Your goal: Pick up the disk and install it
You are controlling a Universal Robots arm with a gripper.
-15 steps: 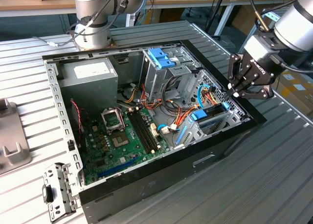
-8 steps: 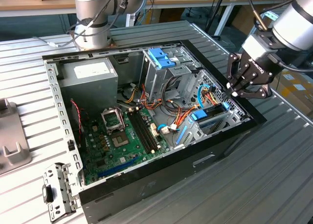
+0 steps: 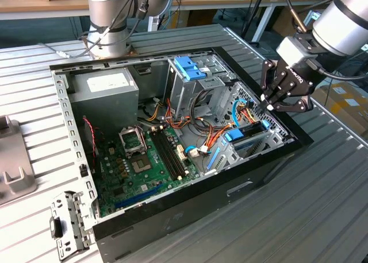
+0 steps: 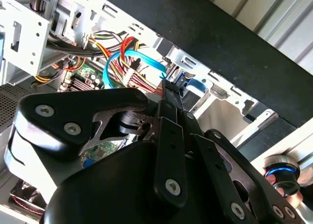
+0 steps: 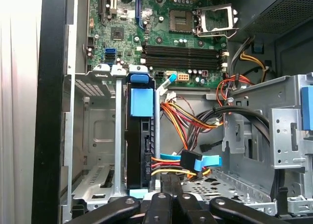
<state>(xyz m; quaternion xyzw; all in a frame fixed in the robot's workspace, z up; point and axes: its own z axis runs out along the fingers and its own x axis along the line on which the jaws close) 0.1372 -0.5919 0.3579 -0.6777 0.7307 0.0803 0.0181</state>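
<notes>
The arm reached in from the exterior view's right, and its gripper [image 3: 270, 102] hung over the open computer case [image 3: 172, 217], at about three o'clock from the motherboard [image 3: 144, 159]. The jaws looked drawn together at the tips, holding nothing; in the second wrist view the black fingers [image 4: 168, 136] met in a narrow point aimed down at the cables.

The disk [image 3: 248, 132] stood on edge in the drive bay [image 3: 259, 145] by the case's front wall, just below the gripper and, as far as I could tell, not touching it. In the first wrist view the disk [image 5: 142, 145] sat upright between the grey metal bay walls [image 5: 98, 136], its light blue carrier tab facing up, with red, yellow and blue cables [image 5: 190, 160] bunched just beside it.

At twelve o'clock in the case stood the metal drive cage with its blue bracket [image 3: 190, 68], and at ten o'clock the grey power supply [image 3: 106, 88]. The case rested on a slatted metal worktop [image 3: 322, 205], and a loose metal bracket [image 3: 69, 223] lay near its seven o'clock corner.
</notes>
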